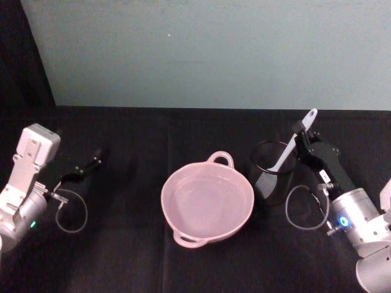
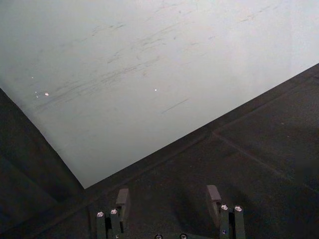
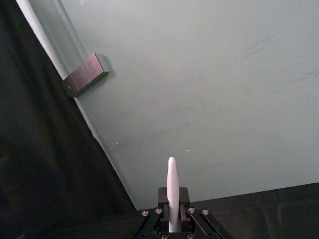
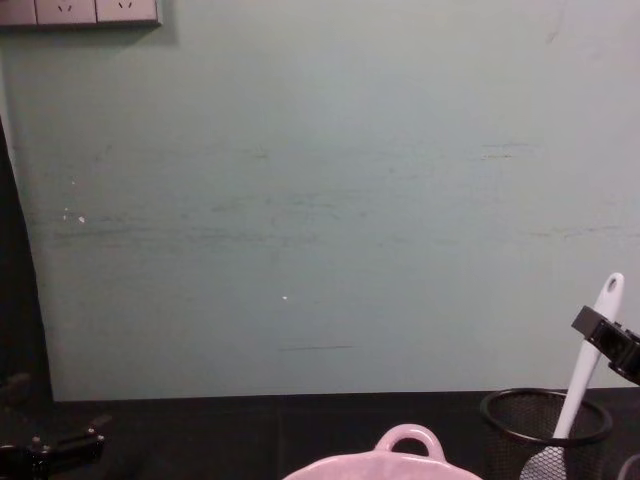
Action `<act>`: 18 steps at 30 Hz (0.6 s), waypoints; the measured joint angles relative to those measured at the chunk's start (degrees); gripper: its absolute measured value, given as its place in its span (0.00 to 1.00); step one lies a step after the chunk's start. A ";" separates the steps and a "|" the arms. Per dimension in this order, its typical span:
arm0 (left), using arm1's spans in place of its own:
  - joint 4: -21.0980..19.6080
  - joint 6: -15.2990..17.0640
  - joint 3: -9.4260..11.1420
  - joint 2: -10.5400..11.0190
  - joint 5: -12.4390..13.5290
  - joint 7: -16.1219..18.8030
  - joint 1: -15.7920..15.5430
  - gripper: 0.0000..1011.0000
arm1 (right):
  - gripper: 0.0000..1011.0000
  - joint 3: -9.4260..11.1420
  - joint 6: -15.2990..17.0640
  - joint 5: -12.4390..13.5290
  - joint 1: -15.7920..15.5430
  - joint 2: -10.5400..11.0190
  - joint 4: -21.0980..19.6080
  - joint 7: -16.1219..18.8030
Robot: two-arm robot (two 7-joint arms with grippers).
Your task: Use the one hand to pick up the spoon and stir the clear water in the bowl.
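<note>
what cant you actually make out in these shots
- Spoon head: sunk in the black mesh cup in the head view, blurred behind the mesh in the chest view.
- Bowl: in the chest view the bottom edge cuts off all but its rim and loop handle.
- Right gripper: in the right wrist view its fingers clamp the spoon handle, but the cup below is out of frame.

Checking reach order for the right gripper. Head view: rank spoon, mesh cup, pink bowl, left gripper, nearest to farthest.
1. spoon: clamped in the right gripper, on the right.
2. mesh cup: just below it, holding the spoon's head.
3. bowl: table centre.
4. left gripper: far left, open.
</note>
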 joint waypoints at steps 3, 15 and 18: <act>0.00 0.00 0.00 0.00 0.00 0.00 0.00 0.99 | 0.12 0.03 -0.06 -0.03 -0.06 -0.01 -0.02 -0.06; 0.00 0.00 0.00 0.00 0.00 0.00 0.00 0.99 | 0.22 0.03 -0.13 -0.06 0.00 0.00 -0.08 -0.05; 0.00 0.00 0.00 0.00 0.00 0.00 0.00 0.99 | 0.29 0.03 -0.14 -0.06 0.01 0.00 -0.08 -0.04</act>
